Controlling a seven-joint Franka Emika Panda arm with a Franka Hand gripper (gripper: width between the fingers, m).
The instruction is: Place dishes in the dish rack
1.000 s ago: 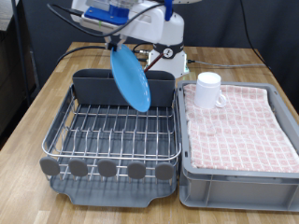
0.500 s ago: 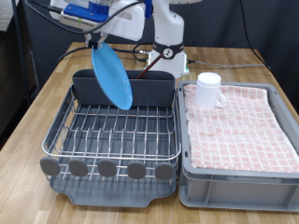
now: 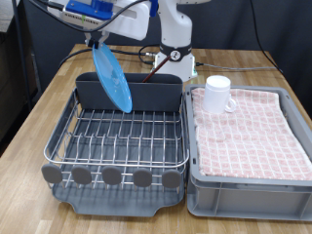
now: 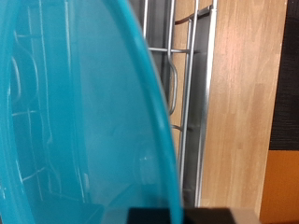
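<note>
Light-blue plate [image 3: 112,78] hanging edge-on below the fingers [image 3: 95,42], clenched on its upper rim, above dish rack [image 3: 119,138]

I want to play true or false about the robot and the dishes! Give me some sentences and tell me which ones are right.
1. The gripper holds the round flat light-blue plate up in the air, above the silver wire dish rack. True.
2. The white handled mug is inside the dish rack. False: it stands on the pink checked cloth in the grey plastic bin.
3. The plate lies flat on the rack's wires. False: it hangs tilted on edge from the gripper.
4. The grey bin sits at the exterior view's right of the rack. True.
5. The table is wooden. True.
</note>
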